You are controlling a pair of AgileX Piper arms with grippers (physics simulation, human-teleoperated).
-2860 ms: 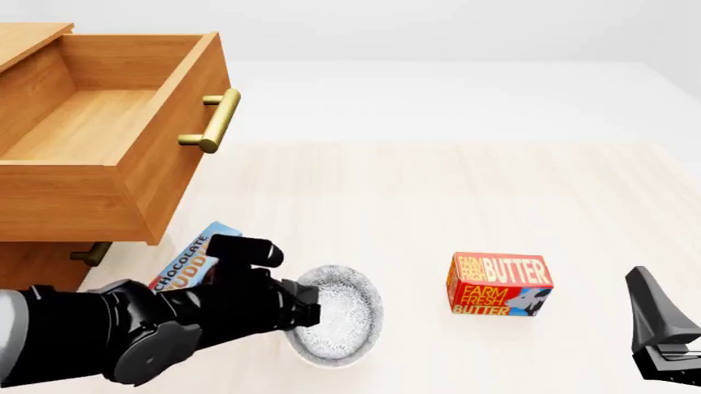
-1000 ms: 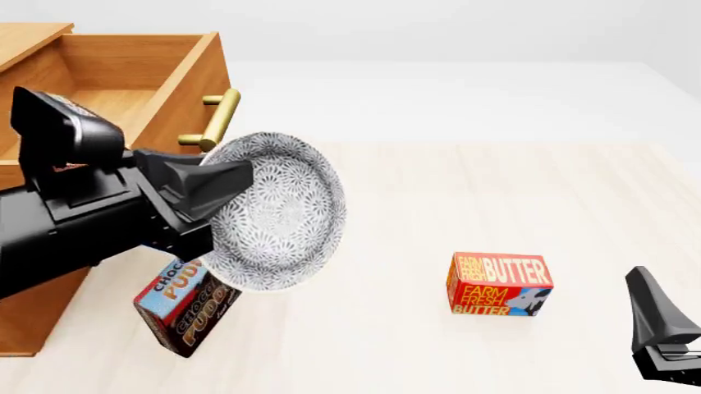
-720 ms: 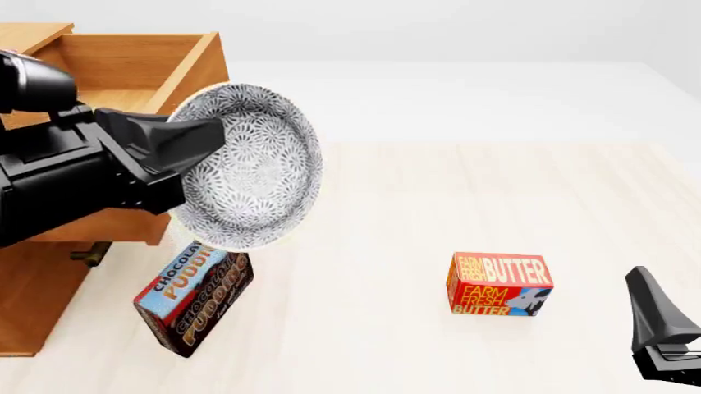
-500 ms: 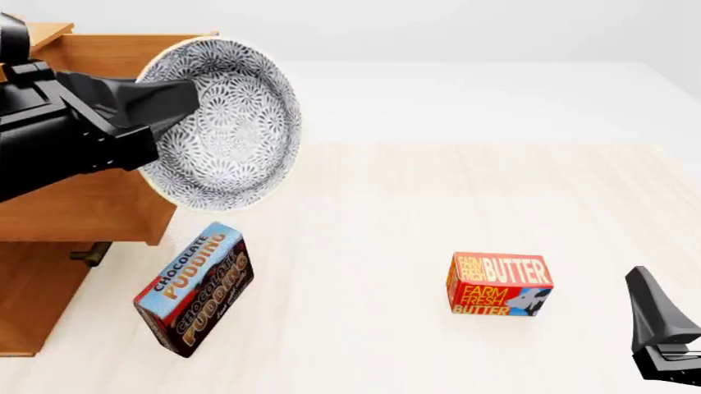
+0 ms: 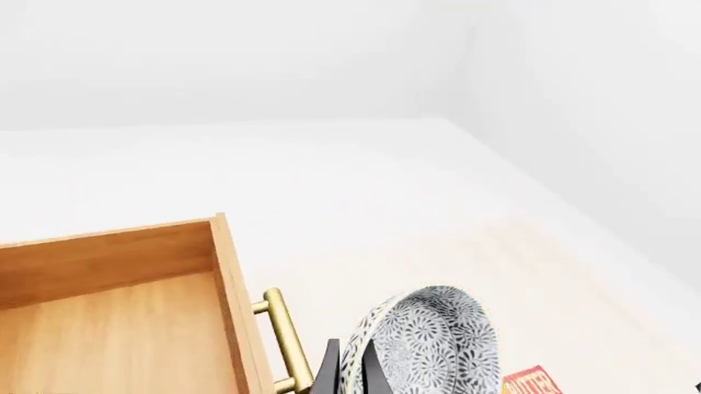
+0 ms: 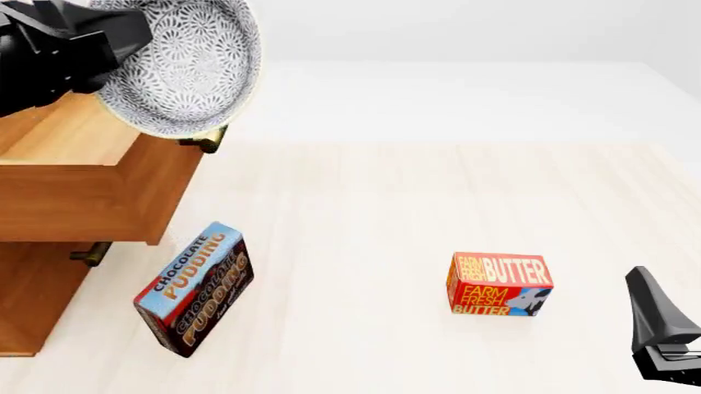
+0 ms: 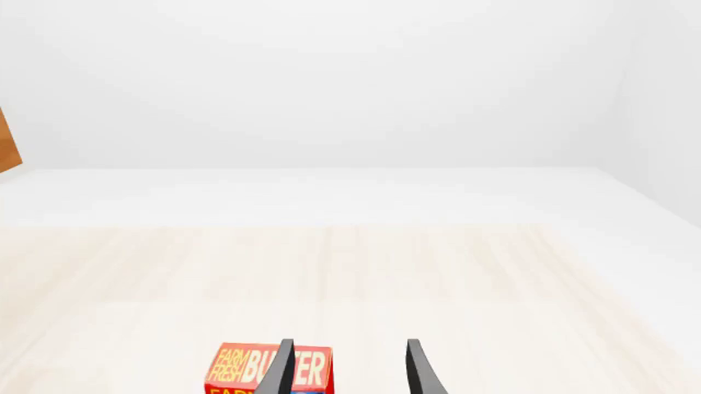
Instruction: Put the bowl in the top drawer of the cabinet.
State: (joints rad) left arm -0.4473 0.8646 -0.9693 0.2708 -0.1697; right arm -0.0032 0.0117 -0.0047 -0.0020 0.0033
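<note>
The small round white bowl with grey-blue dotted pattern (image 6: 176, 66) is pinched by its rim in the left gripper (image 5: 348, 373), up by the open light-brown wooden top drawer (image 6: 82, 164) front — carry step; next, over the drawer and let go. Right gripper (image 7: 347, 369) idle, jaws apart, empty.

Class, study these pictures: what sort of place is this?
Probably a simulated tabletop test scene: a pale wooden table in blank white surroundings, holding only a cabinet, a butter box and a pudding box.
</note>
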